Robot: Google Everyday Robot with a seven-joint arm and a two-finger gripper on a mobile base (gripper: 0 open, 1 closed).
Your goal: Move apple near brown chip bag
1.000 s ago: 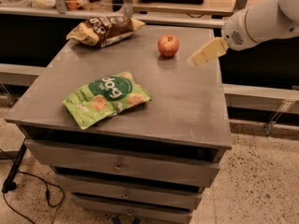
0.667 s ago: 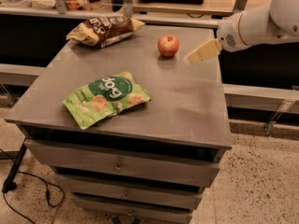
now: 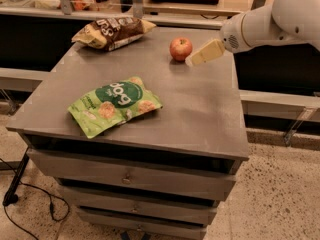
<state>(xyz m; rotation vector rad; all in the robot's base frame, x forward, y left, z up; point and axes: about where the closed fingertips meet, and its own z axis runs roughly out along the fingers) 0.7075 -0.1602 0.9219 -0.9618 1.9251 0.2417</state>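
Apple [image 3: 180,48] sits twd the back of the cabinet top [image 3: 205,109]. Gripper [image 3: 204,53] is just right of it, tip very close, parted or closed, can't tell. Brown chip bag [image 3: 112,32] well left of the apple, at the back corner. Green bag [image 3: 115,105] is front-left of the apple.

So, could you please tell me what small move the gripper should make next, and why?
Probably ease the gripper a touch toward the apple, to grasp it. The gripper hangs just to the apple's right in the camera view, its tip beside the apple's lower edge, seemingly not holding it, while the apple sits well apart from the brown chip bag at the back left of the table.
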